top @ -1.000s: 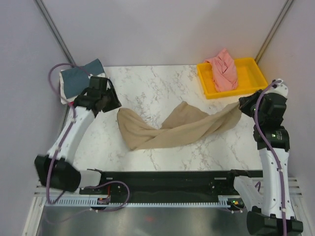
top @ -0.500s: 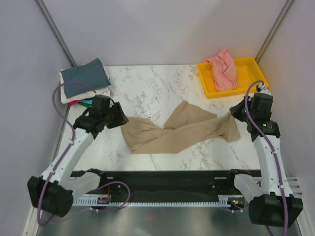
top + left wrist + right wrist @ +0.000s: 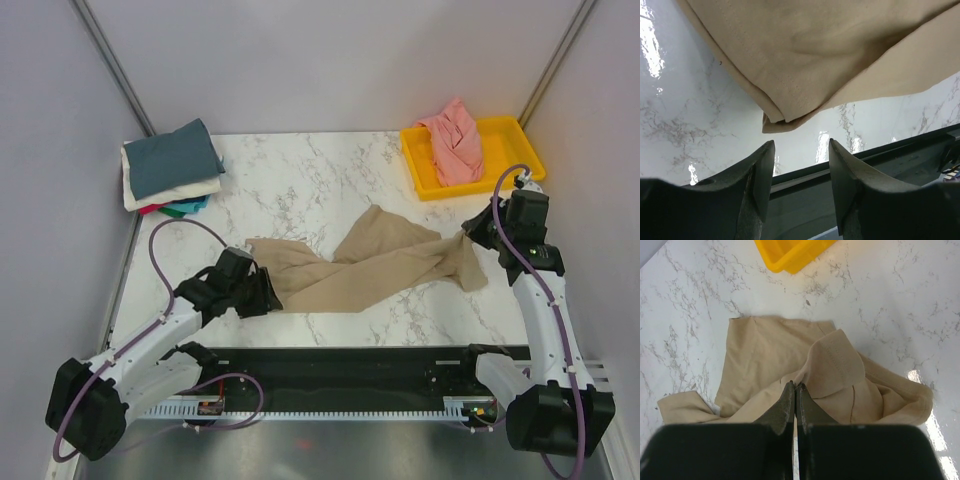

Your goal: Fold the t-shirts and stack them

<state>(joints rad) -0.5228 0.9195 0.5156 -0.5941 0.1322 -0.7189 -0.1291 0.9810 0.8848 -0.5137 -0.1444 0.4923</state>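
The tan t-shirt lies twisted and crumpled across the middle of the marble table. My left gripper hovers at its left end, open, with nothing between the fingers. In the left wrist view the tan t-shirt has a corner just beyond the left gripper. My right gripper is shut on a fold at the shirt's right end. The right wrist view shows the right gripper pinching the tan t-shirt. A salmon-pink t-shirt lies bunched in the tray. A stack of folded t-shirts, slate-blue on top, sits at the back left.
A yellow tray stands at the back right, and the yellow tray has a corner showing in the right wrist view. A black rail runs along the table's near edge. Grey walls close in on the left, back and right.
My left arm has swung from the back left toward the near edge, and its gripper has opened wider. The right gripper has come down with the shirt's right end, which now rests bunched on the table.
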